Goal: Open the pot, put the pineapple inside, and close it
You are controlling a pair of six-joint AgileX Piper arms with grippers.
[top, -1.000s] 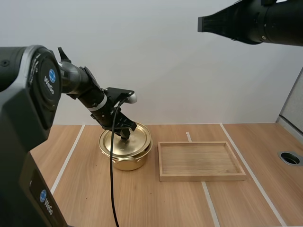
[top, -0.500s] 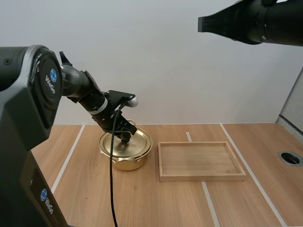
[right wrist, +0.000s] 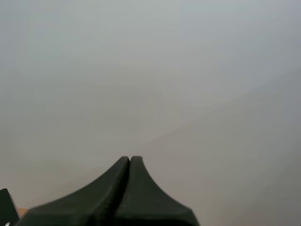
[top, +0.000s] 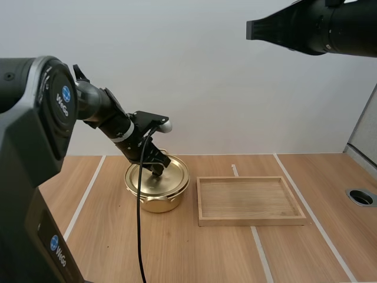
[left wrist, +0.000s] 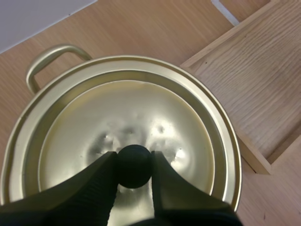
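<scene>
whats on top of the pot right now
A gold lid covers the pot, with the left pincer shut on its black knob. The pot's inside is hidden by the lid.

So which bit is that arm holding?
On the wooden table, left of the wooden tray, stands a gold pot. At the centre of its lid sits a small knob, pinched by the left gripper: the one black ball amid all that gold.

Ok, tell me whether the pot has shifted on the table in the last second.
No. The pot has stayed in place beside the wooden tray, so the gap between them is unchanged. The left gripper is shut on the lid's knob.
</scene>
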